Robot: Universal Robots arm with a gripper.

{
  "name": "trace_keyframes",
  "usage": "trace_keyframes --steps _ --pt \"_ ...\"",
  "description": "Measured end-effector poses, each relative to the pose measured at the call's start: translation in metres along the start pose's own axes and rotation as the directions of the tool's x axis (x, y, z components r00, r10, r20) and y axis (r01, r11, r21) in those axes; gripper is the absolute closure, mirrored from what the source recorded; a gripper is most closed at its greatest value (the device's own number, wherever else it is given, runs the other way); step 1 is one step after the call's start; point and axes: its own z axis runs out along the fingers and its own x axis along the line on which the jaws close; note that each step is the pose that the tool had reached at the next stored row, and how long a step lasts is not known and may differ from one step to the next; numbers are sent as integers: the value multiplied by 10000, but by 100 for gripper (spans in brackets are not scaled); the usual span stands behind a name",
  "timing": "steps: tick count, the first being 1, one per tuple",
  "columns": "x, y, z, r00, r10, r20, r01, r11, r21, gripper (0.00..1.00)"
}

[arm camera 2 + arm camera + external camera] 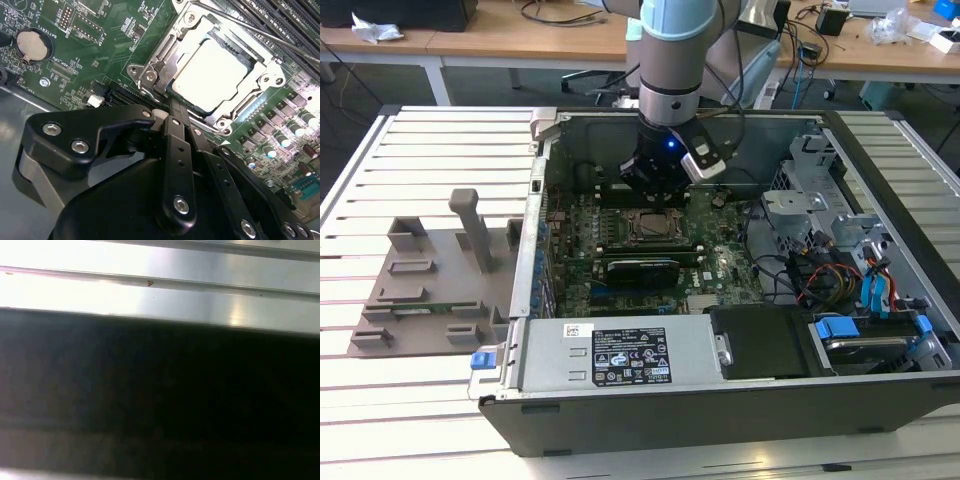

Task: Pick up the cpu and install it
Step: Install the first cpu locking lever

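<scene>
Second wrist view: the cpu (210,75) is seen seated in the metal socket frame (165,55) on the green motherboard (100,30). The gripper (175,117) is just beside the frame's edge, its fingers pressed together and holding nothing. From the exterior view, the gripper (655,185) is lowered into the open computer case (620,400), partly hiding the socket.

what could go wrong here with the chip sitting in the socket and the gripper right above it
1. The gripper hangs close over the metal socket frame; a small sideways slip could knock the frame or its thin lever rod.
2. The cpu lies in the socket with its top bare in the closed frame's window, so a bump might scratch it.
3. The arm works deep inside the computer case, near loose cables that might snag.
</scene>
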Motion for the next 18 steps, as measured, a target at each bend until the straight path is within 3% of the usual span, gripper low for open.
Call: trace_keyframes --steps 5,7,11,12,13,18 --pt "-9 43 -4 10000 -3 8 3 10000 -9 89" --pt "-10 60 -15 10000 -6 3 6 10000 41 89" --pt "-12 66 -90 10000 -11 -23 12 9995 325 89" --pt "-12 65 -120 10000 -14 -37 16 9988 496 89" --pt "-11 57 -130 10000 -15 -45 18 9982 602 89" --pt "-4 -43 -133 10000 -18 -58 23 9972 750 89"
